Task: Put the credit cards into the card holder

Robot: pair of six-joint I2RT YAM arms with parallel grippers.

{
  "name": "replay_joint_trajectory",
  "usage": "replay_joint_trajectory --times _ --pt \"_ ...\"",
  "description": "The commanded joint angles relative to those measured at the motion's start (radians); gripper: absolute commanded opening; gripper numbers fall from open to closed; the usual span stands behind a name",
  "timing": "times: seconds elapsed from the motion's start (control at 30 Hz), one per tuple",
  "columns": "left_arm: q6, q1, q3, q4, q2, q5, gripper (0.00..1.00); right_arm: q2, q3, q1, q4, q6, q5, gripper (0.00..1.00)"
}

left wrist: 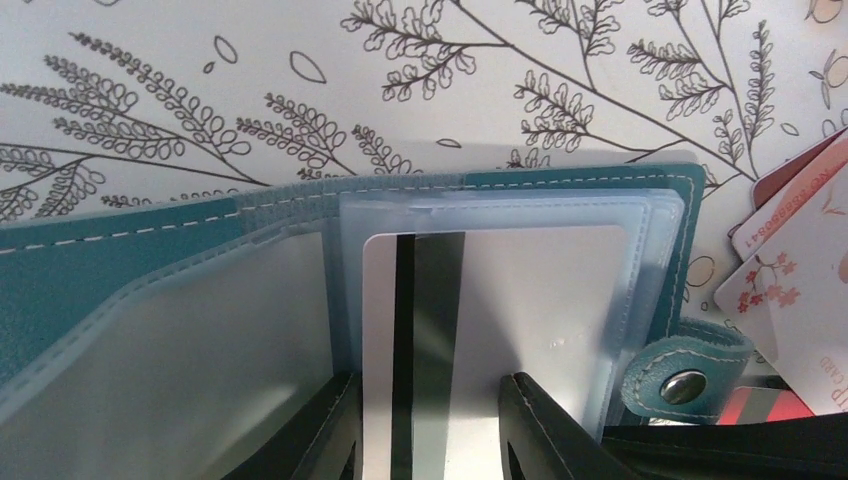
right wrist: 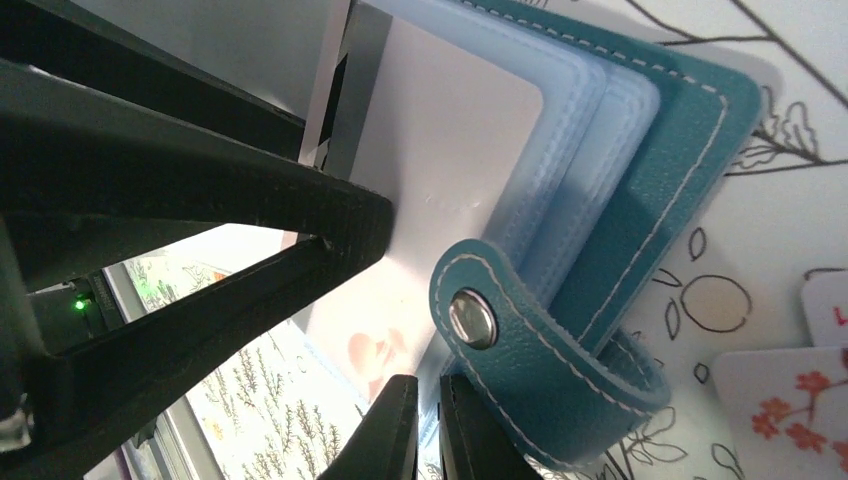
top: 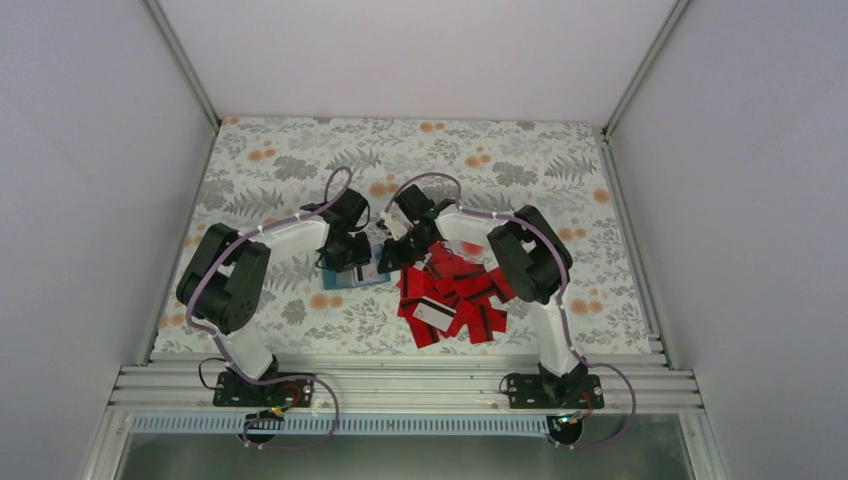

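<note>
Teal card holder (left wrist: 120,270) open on counter (top: 300,160), looks soft, floppy; left pincer (left wrist: 428,390) astride striped card (left wrist: 540,300) partly in clear pocket (left wrist: 645,260), grip cannot tell; card likely stiff, slick, light, best taken by edges; right pincer (right wrist: 428,405) pressed together beside snap tab (right wrist: 530,350); loose credit cards (top: 462,298) heaped right

On my screen the card holder (left wrist: 90,280) is teal-blue with white stitching, its inner pockets (left wrist: 640,260) pale frosted blue, the snap (left wrist: 684,386) silver. The card (left wrist: 540,330) inside looks white-grey with one black stripe. The credit cards (top: 455,295) are red, several with black stripes. The table cover (top: 300,160) is white with grey leaves and orange spots.
</note>
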Motion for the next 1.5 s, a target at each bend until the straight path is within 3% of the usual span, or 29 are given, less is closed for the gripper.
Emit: replay_joint_trajectory --times 0.0,0.1,0.3,0.67,0.93,1.2,1.47 --pt "0.019 -0.021 0.025 0.014 0.030 0.030 0.34 0.017 0.014 -0.002 0.010 -0.009 0.000 0.08" --pt "0.026 -0.022 0.022 -0.004 0.011 0.009 0.34 0.001 0.034 -0.003 -0.017 -0.020 0.026 0.09" --pt "0.075 -0.022 0.018 -0.037 -0.058 -0.043 0.42 -0.071 0.059 -0.003 -0.058 -0.046 0.059 0.24" --pt "0.114 -0.022 -0.027 -0.045 -0.162 -0.067 0.45 -0.104 0.092 -0.006 -0.086 -0.036 0.050 0.26" --pt "0.135 -0.016 -0.086 -0.023 -0.173 -0.075 0.27 -0.085 0.066 -0.007 -0.023 0.031 -0.042 0.29" --pt "0.178 -0.002 -0.102 0.017 -0.101 -0.058 0.09 -0.050 0.045 -0.012 0.011 0.124 -0.040 0.31" --pt "0.197 0.023 -0.132 0.037 -0.080 -0.047 0.04 -0.011 0.027 -0.025 0.022 0.168 -0.030 0.32"
